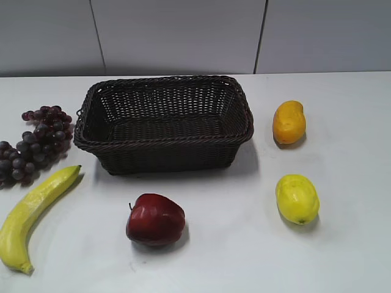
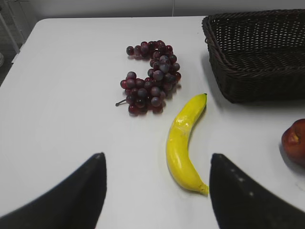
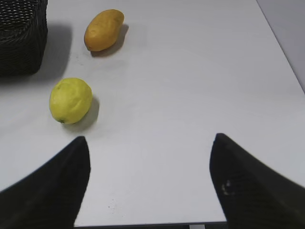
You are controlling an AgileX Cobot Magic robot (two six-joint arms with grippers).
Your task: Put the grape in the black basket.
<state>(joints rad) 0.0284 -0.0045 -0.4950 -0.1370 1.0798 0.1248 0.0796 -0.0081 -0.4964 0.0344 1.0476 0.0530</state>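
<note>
Purple-red and curled in a loose hook, the grape (image 2: 151,78) lies on the white table (image 2: 66,95), ahead of the left gripper (image 2: 157,191) and a little left of the line between its jaws, well apart from them. Those jaws stand wide apart with nothing between them but bare tabletop and the lower end of a banana (image 2: 185,143). The banana lies just beside the grape, nearer the jaws, with its dark tip pointing away from them. Ahead and to the right of the left jaws sits the black basket (image 2: 257,52), near the grape but not touching it; its woven inside holds nothing visible. A red apple (image 2: 295,142) shows at the right edge, beside the right jaw of that gripper.

The right gripper (image 3: 150,186) hangs over bare table, jaws spread wide and holding nothing. Ahead and to their left lies a lemon (image 3: 70,100), and farther ahead an orange-yellow fruit (image 3: 104,29), with the basket's corner beyond on the left.
</note>
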